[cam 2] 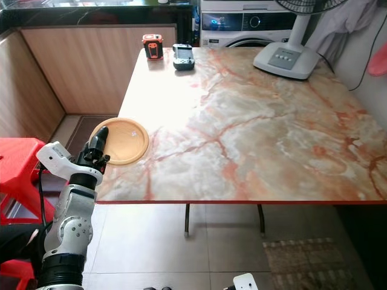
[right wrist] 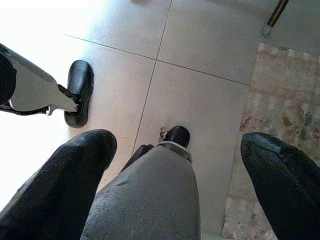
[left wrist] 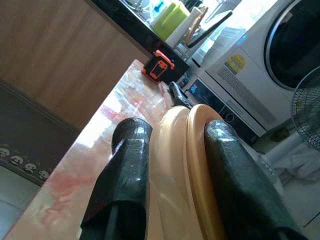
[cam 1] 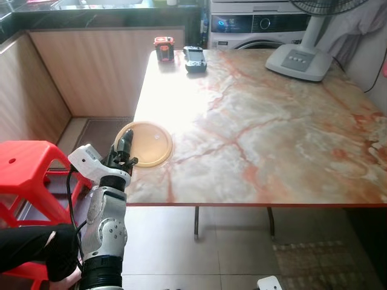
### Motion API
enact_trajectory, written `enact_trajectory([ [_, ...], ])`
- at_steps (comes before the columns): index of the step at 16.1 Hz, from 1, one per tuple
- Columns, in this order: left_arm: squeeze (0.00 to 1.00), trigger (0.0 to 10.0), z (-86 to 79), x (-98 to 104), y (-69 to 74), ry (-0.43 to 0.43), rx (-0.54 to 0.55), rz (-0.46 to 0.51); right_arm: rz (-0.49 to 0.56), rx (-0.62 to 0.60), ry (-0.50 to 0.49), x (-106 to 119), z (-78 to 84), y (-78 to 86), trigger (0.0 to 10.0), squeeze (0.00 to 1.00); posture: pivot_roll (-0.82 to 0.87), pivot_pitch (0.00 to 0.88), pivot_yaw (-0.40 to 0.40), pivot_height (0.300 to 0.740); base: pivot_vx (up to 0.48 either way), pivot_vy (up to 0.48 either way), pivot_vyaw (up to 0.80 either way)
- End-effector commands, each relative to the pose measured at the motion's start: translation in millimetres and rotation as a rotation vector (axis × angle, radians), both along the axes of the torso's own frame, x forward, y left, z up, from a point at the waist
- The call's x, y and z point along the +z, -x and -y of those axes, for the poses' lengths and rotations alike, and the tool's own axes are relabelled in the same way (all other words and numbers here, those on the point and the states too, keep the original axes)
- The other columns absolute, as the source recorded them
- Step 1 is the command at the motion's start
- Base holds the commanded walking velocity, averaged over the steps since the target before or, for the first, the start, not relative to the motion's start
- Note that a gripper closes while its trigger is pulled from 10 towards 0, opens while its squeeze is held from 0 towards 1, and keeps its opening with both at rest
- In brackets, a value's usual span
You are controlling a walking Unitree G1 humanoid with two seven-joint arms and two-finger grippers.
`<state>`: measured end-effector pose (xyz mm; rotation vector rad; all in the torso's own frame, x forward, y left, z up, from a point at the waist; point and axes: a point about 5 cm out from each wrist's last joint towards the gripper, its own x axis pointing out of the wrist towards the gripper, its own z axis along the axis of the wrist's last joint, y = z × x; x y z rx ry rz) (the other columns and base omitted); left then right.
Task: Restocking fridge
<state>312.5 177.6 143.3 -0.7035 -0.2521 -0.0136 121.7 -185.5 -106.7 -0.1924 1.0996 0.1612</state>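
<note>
A round tan plate (cam 1: 149,144) is held up in my left gripper above the near left corner of the marble table (cam 1: 272,139), its rim reaching past the table's left edge. My left gripper (cam 1: 126,141) comes up from below that edge. In the left wrist view its two black fingers (left wrist: 131,160) sit on either side of the plate's rim (left wrist: 182,165), shut on it. My right gripper (right wrist: 177,140) hangs low over the tiled floor, open with nothing between its fingers, above my own leg and foot.
A red plastic stool (cam 1: 27,166) stands close on my left, with a dark sleeve (cam 1: 30,248) below it. At the table's far end lie a red-black device (cam 1: 164,48), a black controller (cam 1: 195,58) and a fan base (cam 1: 298,62). Wooden cabinets (cam 1: 91,66) and a washing machine (cam 1: 260,27) stand behind.
</note>
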Motion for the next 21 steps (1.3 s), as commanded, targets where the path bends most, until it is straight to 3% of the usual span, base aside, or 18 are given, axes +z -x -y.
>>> enact_trajectory([
  [1,0.0,10.0,-0.5,6.1,1.2,0.005,0.0,0.025,-0.053,-0.007,-0.008,-4.5,-1.3,13.6,10.0,0.0,0.04,0.065,0.036,0.74,0.0,0.285,0.0],
  [13,0.0,10.0,-1.0,6.5,1.2,0.012,0.003,0.027,-0.054,-0.008,-0.01,-4.5,0.3,14.7,10.0,0.0,0.04,0.069,0.033,0.74,0.0,0.368,0.0],
  [21,0.0,10.0,-1.4,5.6,1.1,0.006,0.01,0.027,-0.053,-0.014,-0.008,-4.4,1.0,14.3,10.0,0.0,0.04,0.065,0.029,0.74,0.0,0.0,0.0],
])
